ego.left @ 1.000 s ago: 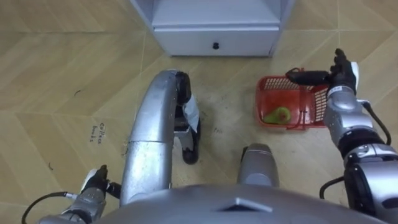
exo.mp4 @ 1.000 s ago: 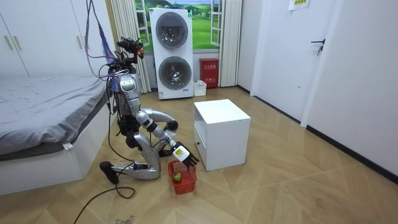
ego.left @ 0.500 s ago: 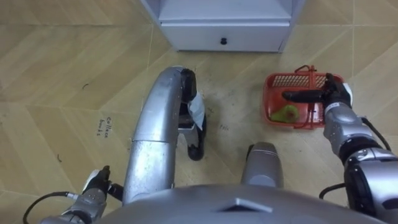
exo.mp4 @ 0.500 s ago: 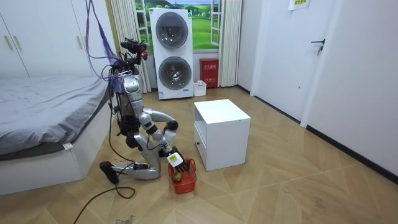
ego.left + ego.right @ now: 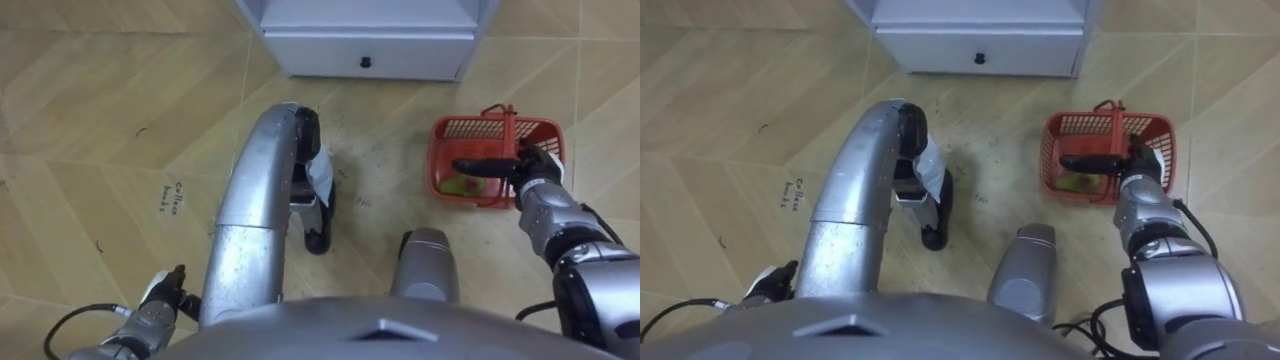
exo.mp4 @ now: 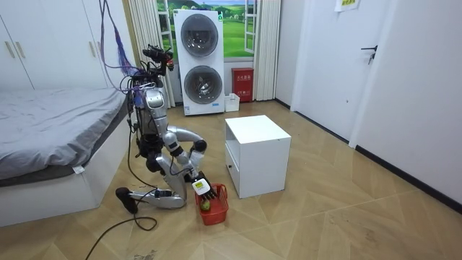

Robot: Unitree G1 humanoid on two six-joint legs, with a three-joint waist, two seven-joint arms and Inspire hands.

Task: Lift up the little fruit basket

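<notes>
Just then | red fruit basket (image 5: 465, 128) sat on floor (image 5: 100, 120) before white cabinet (image 5: 365, 50) | right hand (image 5: 535, 172) lay across basket, grip impossible to tell | left hand (image 5: 160, 298) low beside body, grip unclear

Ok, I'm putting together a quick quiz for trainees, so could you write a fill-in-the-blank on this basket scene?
1. The red plastic mesh basket stands on the wooden ___.
2. A ___ fruit lies inside it.
3. The robot's ___ hand is at the basket.
4. Beyond the basket stands a ___ cabinet with one dark drawer knob.
Missing words: floor; green; right; white.
</notes>
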